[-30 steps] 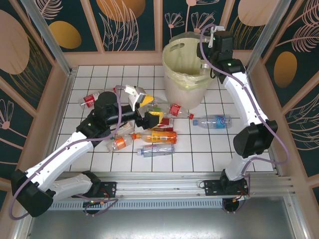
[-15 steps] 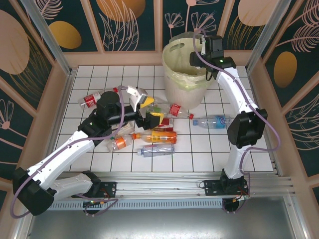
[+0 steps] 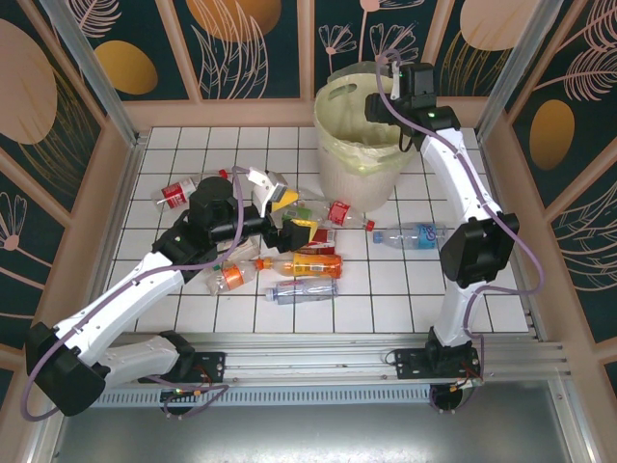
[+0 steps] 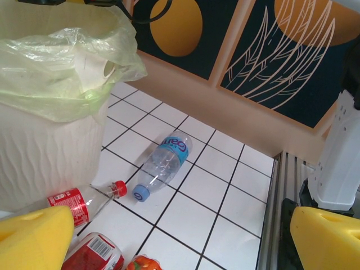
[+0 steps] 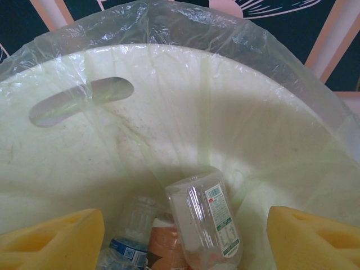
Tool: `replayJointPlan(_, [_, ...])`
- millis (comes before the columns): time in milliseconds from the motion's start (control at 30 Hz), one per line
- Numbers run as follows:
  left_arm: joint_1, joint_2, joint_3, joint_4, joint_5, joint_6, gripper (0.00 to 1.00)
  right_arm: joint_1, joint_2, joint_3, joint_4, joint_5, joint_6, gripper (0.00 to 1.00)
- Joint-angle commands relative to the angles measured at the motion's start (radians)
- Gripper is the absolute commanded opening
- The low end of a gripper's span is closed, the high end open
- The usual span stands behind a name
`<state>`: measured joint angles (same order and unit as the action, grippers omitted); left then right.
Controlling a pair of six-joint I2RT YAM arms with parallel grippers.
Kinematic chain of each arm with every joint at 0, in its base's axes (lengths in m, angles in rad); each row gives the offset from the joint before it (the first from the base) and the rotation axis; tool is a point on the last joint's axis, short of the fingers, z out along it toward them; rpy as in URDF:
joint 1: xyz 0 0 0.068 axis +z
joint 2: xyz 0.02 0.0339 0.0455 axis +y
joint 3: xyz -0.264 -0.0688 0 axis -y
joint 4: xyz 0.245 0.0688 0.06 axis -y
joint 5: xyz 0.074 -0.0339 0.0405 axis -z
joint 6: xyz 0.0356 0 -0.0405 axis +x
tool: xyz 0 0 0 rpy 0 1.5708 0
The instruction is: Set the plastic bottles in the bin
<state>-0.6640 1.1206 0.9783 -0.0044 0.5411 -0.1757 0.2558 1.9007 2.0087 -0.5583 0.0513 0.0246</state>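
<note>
Since a second ago the right gripper (image 5: pixel 183 233) has swung in over the bin (image 3: pixel 355 166), and its jaws are now released, empty. One clear bottle (image 5: pixel 205 225) with a white label lies inside the pale green liner (image 5: pixel 236 107), on others. The left gripper (image 4: pixel 180 236), spread wide and empty, hangs above the plastic bottles (image 3: pixel 301 263) scattered on the tiles (image 3: pixel 405 299) beside the bin.

My top camera looks down from above and behind me over the whole desk (image 3: pixel 193 142). My left wrist camera faces low across it toward the bin (image 4: pixel 45 152); my right peers closely inside. All 3 share the bin.
</note>
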Motion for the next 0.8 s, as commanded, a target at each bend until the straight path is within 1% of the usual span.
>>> replayJointPlan(0, [-0.003, 0.002, 0.029, -0.01, 0.013, 0.022, 0.99, -0.003, -0.049, 0.016, -0.001, -0.03, 0.01, 0.77])
replayJointPlan(100, [-0.003, 0.006, 0.034, -0.022, 0.017, 0.027, 0.99, -0.002, -0.099, -0.031, 0.03, -0.032, 0.016, 0.78])
replayJointPlan(267, [-0.003, 0.004, 0.041, -0.064, 0.013, 0.049, 0.99, -0.001, -0.202, -0.142, 0.082, -0.092, 0.018, 0.78])
replayJointPlan(433, [-0.004, 0.012, 0.058, -0.162, 0.036, 0.076, 0.99, 0.01, -0.368, -0.341, 0.17, -0.152, 0.045, 0.78])
replayJointPlan(567, [-0.004, -0.015, 0.021, -0.217, -0.008, 0.051, 0.99, 0.031, -0.514, -0.497, 0.201, -0.2, 0.065, 0.78])
replayJointPlan(633, [-0.005, -0.035, 0.0, -0.243, -0.045, 0.023, 0.98, 0.049, -0.596, -0.585, 0.215, -0.244, 0.078, 0.78])
replayJointPlan(700, [-0.006, -0.054, -0.03, -0.272, -0.074, 0.001, 0.98, 0.07, -0.69, -0.681, 0.227, -0.321, 0.101, 0.78])
replayJointPlan(767, [-0.01, -0.065, -0.041, -0.304, -0.092, -0.018, 0.99, 0.106, -0.774, -0.768, 0.23, -0.358, 0.127, 0.78])
